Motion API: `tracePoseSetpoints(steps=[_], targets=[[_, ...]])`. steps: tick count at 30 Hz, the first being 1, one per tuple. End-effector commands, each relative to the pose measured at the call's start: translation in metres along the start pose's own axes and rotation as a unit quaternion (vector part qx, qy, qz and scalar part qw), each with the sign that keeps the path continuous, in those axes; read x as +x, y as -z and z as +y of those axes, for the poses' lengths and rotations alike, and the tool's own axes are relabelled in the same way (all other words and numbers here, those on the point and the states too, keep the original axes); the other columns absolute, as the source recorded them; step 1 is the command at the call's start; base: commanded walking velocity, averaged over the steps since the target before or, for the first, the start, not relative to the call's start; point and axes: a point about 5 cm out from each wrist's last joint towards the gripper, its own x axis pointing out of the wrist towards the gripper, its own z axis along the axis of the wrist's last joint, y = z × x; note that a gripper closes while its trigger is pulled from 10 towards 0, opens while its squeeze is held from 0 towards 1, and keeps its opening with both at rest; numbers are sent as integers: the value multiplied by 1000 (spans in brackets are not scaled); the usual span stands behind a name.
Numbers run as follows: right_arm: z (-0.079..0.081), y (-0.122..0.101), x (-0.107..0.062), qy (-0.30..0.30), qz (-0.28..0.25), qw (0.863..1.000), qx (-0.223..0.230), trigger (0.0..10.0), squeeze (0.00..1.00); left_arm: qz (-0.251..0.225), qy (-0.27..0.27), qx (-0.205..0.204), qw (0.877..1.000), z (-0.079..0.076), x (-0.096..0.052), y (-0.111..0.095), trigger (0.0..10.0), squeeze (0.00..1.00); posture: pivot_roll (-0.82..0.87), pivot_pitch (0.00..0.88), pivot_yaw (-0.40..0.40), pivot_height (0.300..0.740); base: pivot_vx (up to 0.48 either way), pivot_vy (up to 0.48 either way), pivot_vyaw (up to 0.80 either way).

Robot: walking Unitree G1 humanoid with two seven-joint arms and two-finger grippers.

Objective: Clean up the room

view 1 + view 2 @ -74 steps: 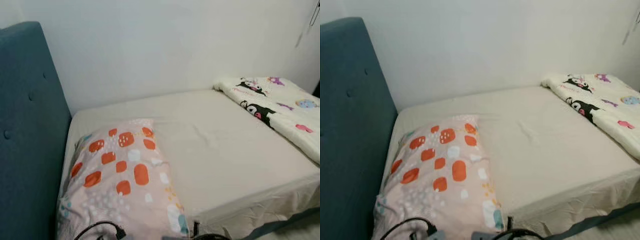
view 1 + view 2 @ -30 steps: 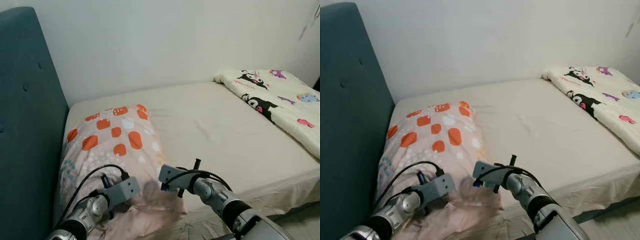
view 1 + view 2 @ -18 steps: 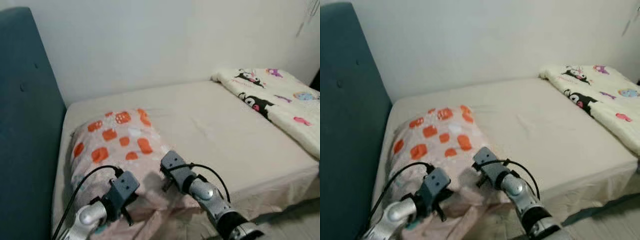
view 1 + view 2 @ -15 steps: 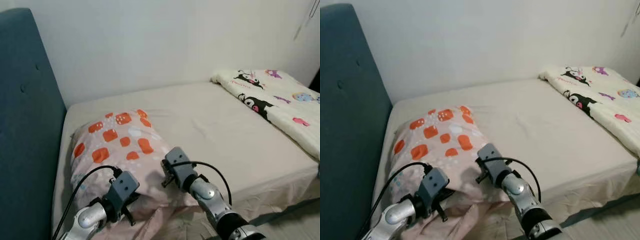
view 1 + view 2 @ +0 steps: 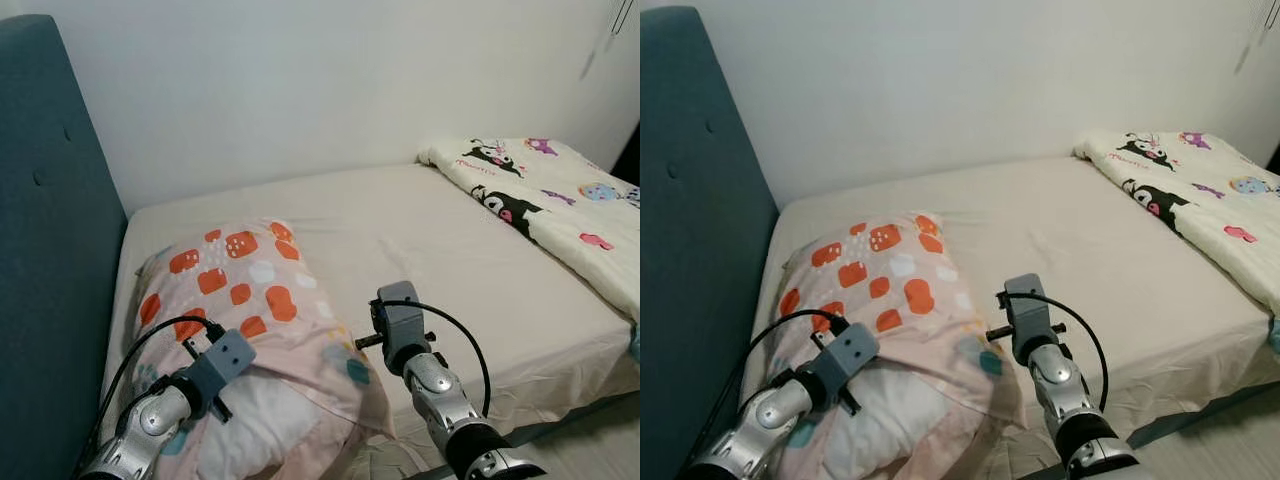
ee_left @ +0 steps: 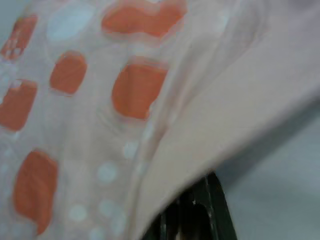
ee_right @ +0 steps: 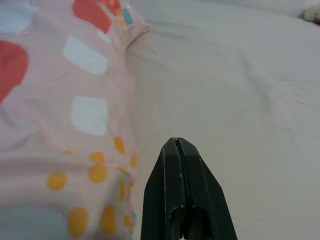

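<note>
A pink pillow [image 5: 250,300] with orange patches lies at the head of the bed [image 5: 450,250], close to the teal headboard. Its near end shows white filling under the pillowcase. My left gripper [image 6: 187,220] is at the pillow's near left part, with pillowcase fabric draped over its tip. My right gripper [image 7: 181,150] is shut and holds nothing. It hovers low over the beige sheet just beside the pillow's right edge, apart from it.
A tall teal headboard [image 5: 50,250] stands along the left. A white quilt [image 5: 540,195] with cartoon prints is bunched at the far right of the bed. A white wall [image 5: 330,90] runs behind. The mattress's near edge drops off in front of me.
The pillow has come down from its raised, bunched pose and lies flatter. My right gripper has moved right, off the pillow. My left arm has moved a little left.
</note>
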Motion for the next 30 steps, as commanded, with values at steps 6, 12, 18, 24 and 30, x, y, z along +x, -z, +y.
tracePoseSetpoints(steps=[6,12,18,24,30], targets=[[-45,22,-16,128,42,989,61,10000,0,-78,13,-93,993,-3,-3,-31,0,0,-55,239,-27,586,0,0,0],[-60,35,-26,154,64,983,80,10000,0,-104,104,-120,982,5,-30,-48,9373,0,-52,238,-21,586,0,0,0],[-68,52,-38,170,94,976,95,10000,0,-50,122,-127,983,9,-75,-37,0,0,-37,233,-18,586,0,0,0],[-47,75,-44,125,157,974,107,10000,0,-13,70,-164,984,19,-102,-29,2980,0,-24,239,-30,586,0,0,0],[-41,81,-46,117,171,974,96,10000,0,19,134,-158,978,-3,-113,-30,3176,0,-22,244,-32,586,0,0,0]])
